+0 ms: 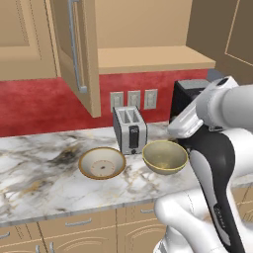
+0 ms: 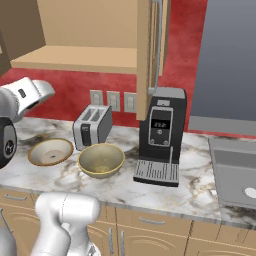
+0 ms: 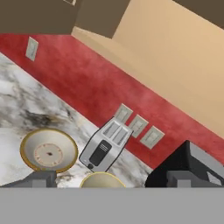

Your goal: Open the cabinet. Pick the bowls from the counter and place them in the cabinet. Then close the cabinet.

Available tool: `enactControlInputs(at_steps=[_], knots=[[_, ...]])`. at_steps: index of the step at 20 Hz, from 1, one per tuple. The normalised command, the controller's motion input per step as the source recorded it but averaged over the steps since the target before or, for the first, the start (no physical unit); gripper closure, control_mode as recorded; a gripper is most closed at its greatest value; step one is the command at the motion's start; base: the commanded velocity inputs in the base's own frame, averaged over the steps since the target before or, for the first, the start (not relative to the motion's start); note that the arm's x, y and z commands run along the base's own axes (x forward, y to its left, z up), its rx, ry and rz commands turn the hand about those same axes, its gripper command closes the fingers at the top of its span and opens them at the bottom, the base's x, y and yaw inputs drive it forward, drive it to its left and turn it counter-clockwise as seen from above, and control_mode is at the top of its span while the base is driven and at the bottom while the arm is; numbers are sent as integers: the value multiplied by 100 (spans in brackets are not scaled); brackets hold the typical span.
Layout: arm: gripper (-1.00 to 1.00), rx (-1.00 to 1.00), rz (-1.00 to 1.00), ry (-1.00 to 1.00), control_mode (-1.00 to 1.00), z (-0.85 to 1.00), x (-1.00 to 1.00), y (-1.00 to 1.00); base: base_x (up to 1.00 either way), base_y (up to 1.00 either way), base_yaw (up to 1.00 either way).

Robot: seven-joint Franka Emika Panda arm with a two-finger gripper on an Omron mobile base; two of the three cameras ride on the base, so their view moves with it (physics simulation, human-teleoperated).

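Observation:
The cabinet stands open, its left door (image 1: 74,49) and right door (image 2: 149,55) swung out and its bare shelf (image 1: 148,58) showing. On the counter (image 1: 39,173) sit both bowls: the shallow tan-rimmed one (image 1: 102,162) to the left of the toaster and the deeper olive-yellow one (image 1: 165,157) in front of it. My gripper (image 3: 111,180) hangs open above the counter with nothing between its fingers. It looks down at the olive bowl (image 3: 102,179) between the fingertips, with the shallow bowl (image 3: 48,150) off to the left.
A silver toaster (image 1: 130,129) stands against the red wall behind the bowls. A black coffee machine (image 2: 161,132) sits to their right, under the open right door. A sink (image 2: 235,172) lies further right. Drawers (image 1: 79,225) run below the counter edge.

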Motion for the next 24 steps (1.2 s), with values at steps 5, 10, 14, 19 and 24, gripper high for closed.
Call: enactControlInputs(at_steps=[5,10,14,19,24], knots=[[-100,-16,-11,3,-100,-33,27,-21,0,0,0],[-100,-8,-5,0,-100,-39,43,-1,0,0,0],[-100,0,0,2,-100,-19,36,0,0,0,0],[-100,1,0,8,-100,-9,18,0,0,0,0],[-100,1,0,22,-100,0,12,0,0,0,0]])
